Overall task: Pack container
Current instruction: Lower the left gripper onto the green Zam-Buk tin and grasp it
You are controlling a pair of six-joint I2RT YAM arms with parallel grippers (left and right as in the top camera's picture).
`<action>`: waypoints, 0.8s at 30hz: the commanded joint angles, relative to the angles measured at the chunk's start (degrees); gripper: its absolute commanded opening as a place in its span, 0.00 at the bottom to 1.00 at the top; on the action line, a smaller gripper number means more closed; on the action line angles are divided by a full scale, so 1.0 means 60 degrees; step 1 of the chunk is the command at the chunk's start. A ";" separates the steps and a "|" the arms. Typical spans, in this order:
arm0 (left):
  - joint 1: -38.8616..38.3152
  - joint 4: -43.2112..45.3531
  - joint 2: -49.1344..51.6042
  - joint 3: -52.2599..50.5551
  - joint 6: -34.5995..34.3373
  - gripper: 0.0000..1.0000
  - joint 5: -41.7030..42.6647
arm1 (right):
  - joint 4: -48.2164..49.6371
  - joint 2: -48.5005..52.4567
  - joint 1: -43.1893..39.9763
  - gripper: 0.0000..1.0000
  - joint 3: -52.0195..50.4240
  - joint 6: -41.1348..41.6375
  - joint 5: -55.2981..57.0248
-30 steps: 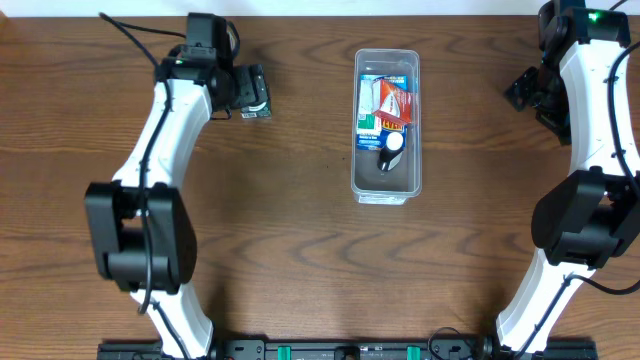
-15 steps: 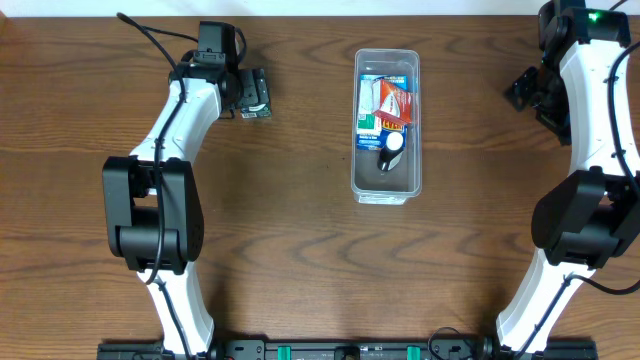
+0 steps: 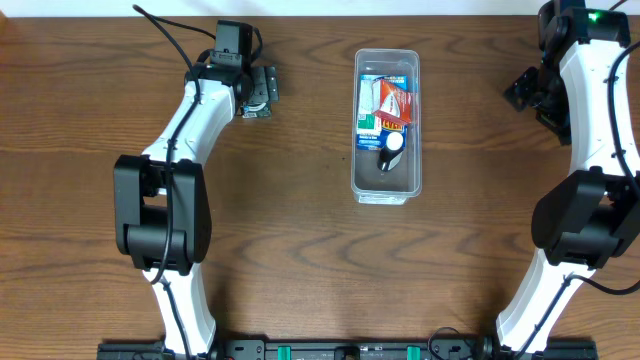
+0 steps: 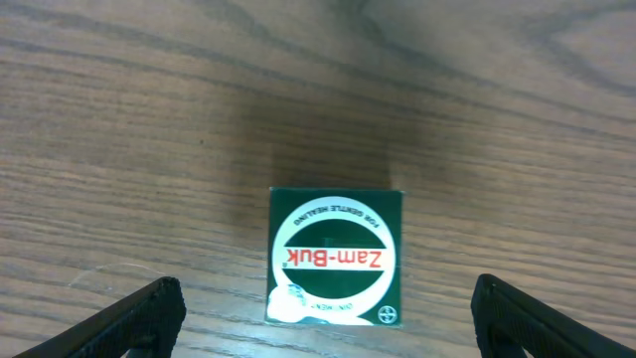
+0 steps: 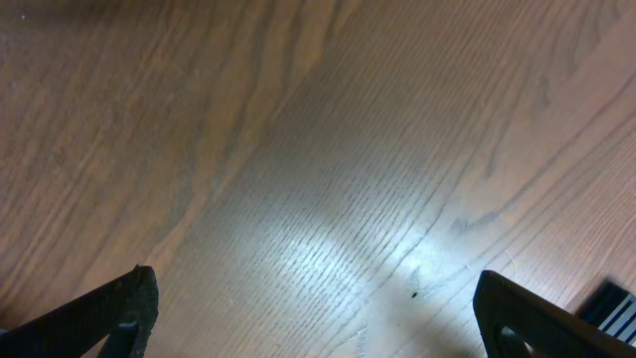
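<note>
The clear plastic container [image 3: 387, 180] stands at the table's back middle, holding several small packets and a dark rounded item. A small green and white Zam-Buk box [image 3: 257, 110] lies on the wood at the back left; it fills the centre of the left wrist view [image 4: 336, 257]. My left gripper [image 3: 262, 88] hovers just above it, open, with the box between its spread fingers [image 4: 328, 316] and untouched. My right gripper [image 3: 522, 90] is open and empty at the far right back, over bare wood [image 5: 318, 308].
The wooden table [image 3: 300, 260] stretches out in front of the container. Both arm bases stand at the front edge. A cable trails from the left wrist toward the back edge.
My left arm has moved slightly, bringing the gripper lower over the Zam-Buk box. The right arm and the container have not moved.
</note>
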 commanded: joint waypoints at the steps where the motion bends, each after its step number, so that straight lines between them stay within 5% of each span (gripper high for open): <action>1: 0.0040 0.0029 0.0437 0.0025 0.0189 0.93 -0.0284 | -0.0018 -0.0226 -0.0029 0.99 -0.0007 0.0168 0.0157; 24: 0.0022 0.0313 0.1330 0.0025 0.0197 0.93 0.0109 | -0.0018 -0.0226 -0.0029 0.99 -0.0007 0.0168 0.0157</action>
